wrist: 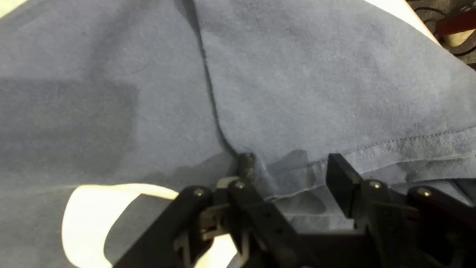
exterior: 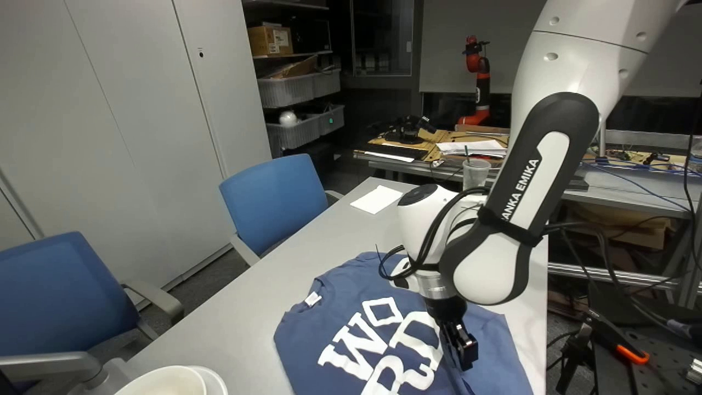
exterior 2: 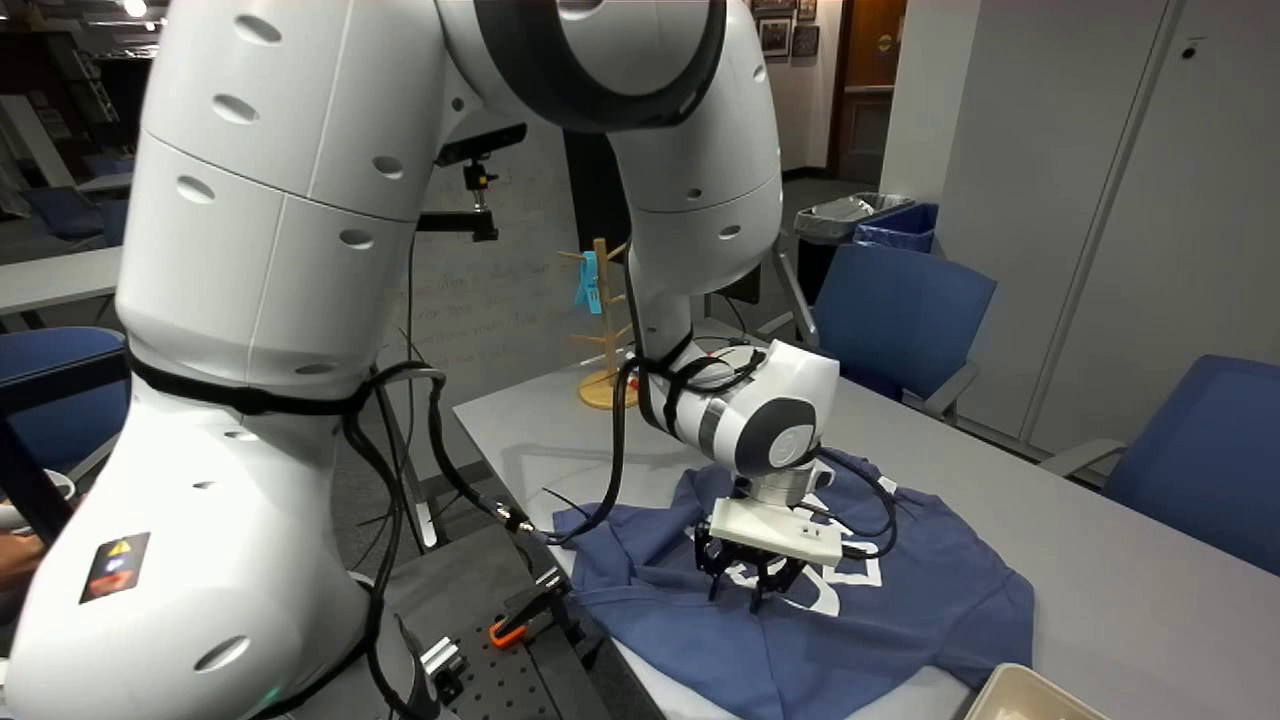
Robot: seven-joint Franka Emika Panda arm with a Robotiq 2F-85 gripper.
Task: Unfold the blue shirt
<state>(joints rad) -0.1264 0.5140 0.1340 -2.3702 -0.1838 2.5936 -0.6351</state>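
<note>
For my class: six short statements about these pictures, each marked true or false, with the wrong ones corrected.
1. The blue shirt lies on the table. True.
2. The shirt's printed letters are black. False: the letters are white.
3. In the wrist view, the claw stands open at the shirt. True.
4. The white sheet on the table touches the shirt. False: the white sheet lies apart from it.
5. A light-blue clip hangs on the wooden stand. True.
6. The chairs beside the table are red. False: the chairs are blue.
</note>
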